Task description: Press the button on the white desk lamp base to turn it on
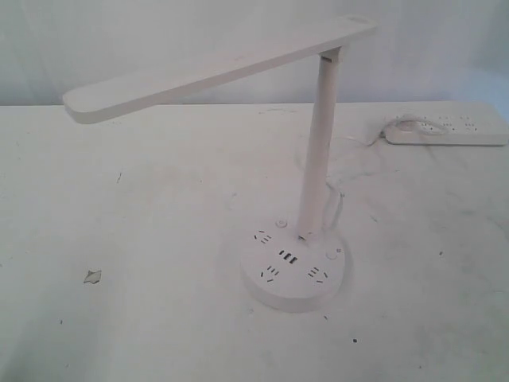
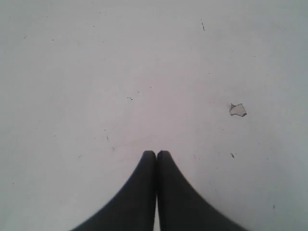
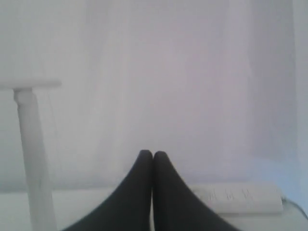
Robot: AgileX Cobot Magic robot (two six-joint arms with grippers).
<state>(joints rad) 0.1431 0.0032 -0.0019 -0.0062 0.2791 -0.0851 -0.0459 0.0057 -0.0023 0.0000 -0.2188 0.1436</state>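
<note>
The white desk lamp (image 1: 318,151) stands mid-table in the exterior view, its long flat bar head (image 1: 215,70) reaching left. Its round white base (image 1: 293,267) carries dark socket slots, central USB ports and two small round buttons, one by the pole (image 1: 281,223) and one at the right rim (image 1: 337,253). Neither arm shows in the exterior view. My left gripper (image 2: 156,154) is shut, empty, above bare table. My right gripper (image 3: 153,154) is shut and empty; its view shows the lamp pole (image 3: 33,159) off to one side, with the base hidden.
A long white power strip (image 1: 447,131) lies at the back right of the table, with a cable running toward the lamp; it also appears in the right wrist view as the power strip (image 3: 240,197). A small chip in the tabletop (image 1: 93,276) sits at the left.
</note>
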